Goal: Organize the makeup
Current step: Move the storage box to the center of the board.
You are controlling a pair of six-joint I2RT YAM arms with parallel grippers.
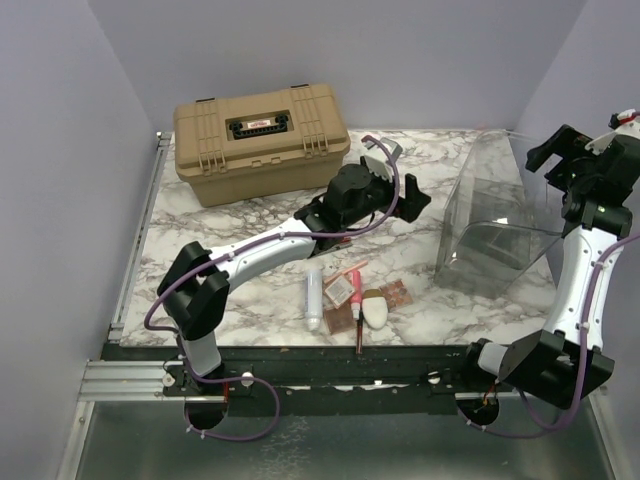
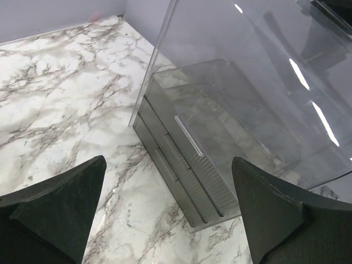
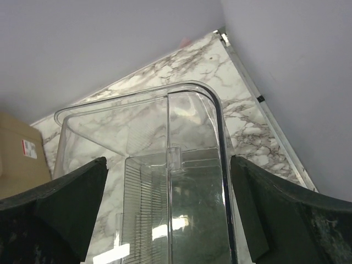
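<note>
Makeup [image 1: 358, 298]: one white tube [image 1: 314, 297], two palettes [image 1: 343, 290] [image 1: 396, 294], one oval piece [image 1: 375, 310]; left claw [image 2: 168, 212], right claw [image 3: 168, 214] wide apart, empty.

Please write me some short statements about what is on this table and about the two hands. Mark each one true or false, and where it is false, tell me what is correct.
1. The left hand and the right hand are both open and hold nothing. True.
2. The lid of the tan case stands open. False: the lid is shut.
3. The makeup is already inside the clear bin. False: it lies on the table near the front edge, between the two arm bases.
4. In the top view, the white tube lies to the left of the palettes. True.
</note>
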